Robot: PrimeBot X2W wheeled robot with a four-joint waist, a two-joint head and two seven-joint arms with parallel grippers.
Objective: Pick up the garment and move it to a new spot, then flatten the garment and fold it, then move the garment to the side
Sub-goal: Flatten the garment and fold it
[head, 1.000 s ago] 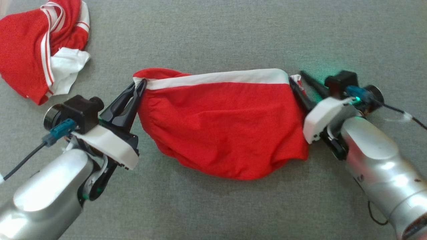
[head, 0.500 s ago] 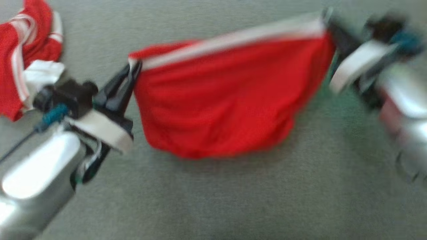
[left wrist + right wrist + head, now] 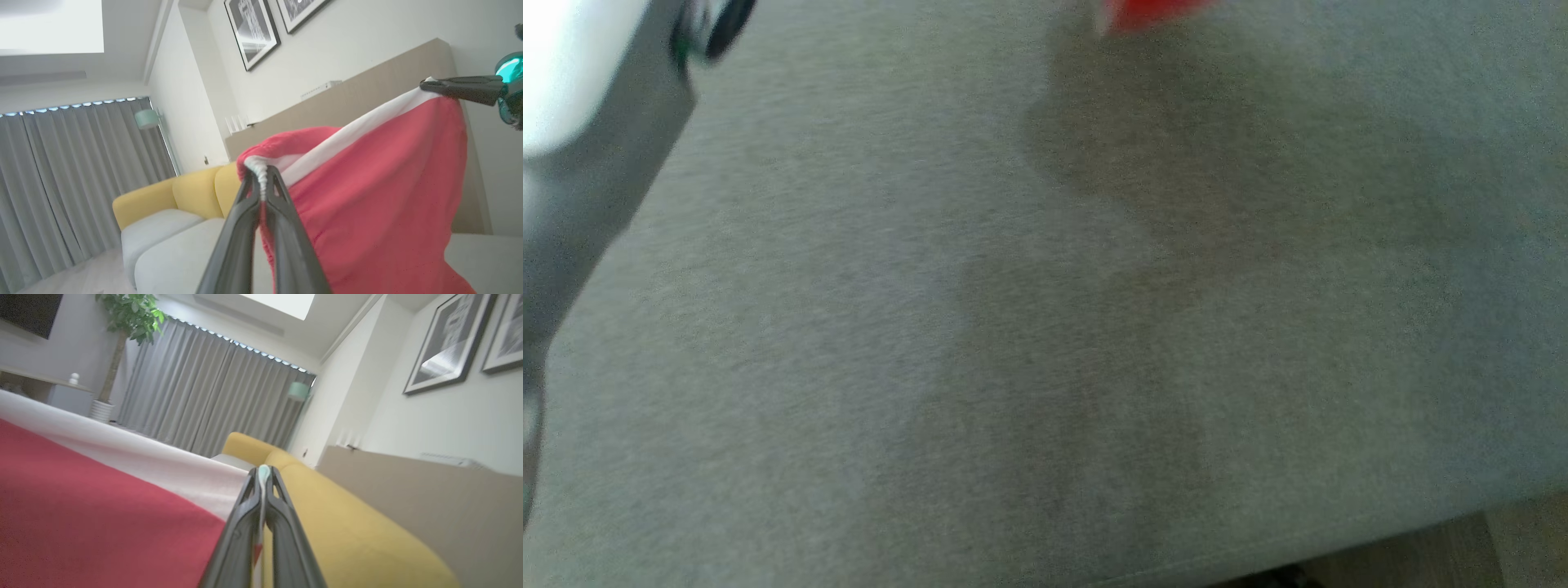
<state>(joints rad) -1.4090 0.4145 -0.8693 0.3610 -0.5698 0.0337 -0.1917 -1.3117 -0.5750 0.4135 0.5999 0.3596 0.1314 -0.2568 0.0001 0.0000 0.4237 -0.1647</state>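
The garment is red with a white waistband, and it hangs stretched in the air between my two grippers. In the left wrist view my left gripper is shut on one end of the white band. My right gripper pinches the far end of the band at the upper right of that same view. The right wrist view has my right gripper shut on the band's white edge, with the garment spreading away to the left. A red scrap of the garment shows at the top edge of the head view, above its shadow on the grey surface.
A pale forearm crosses the head view's upper left corner. The grey surface's front edge runs along the lower right, with floor beyond it. A yellow sofa, a headboard panel and grey curtains stand around.
My right gripper has shut on the waistband's end. Both arms have lifted the garment off the grey surface, up out of the head view.
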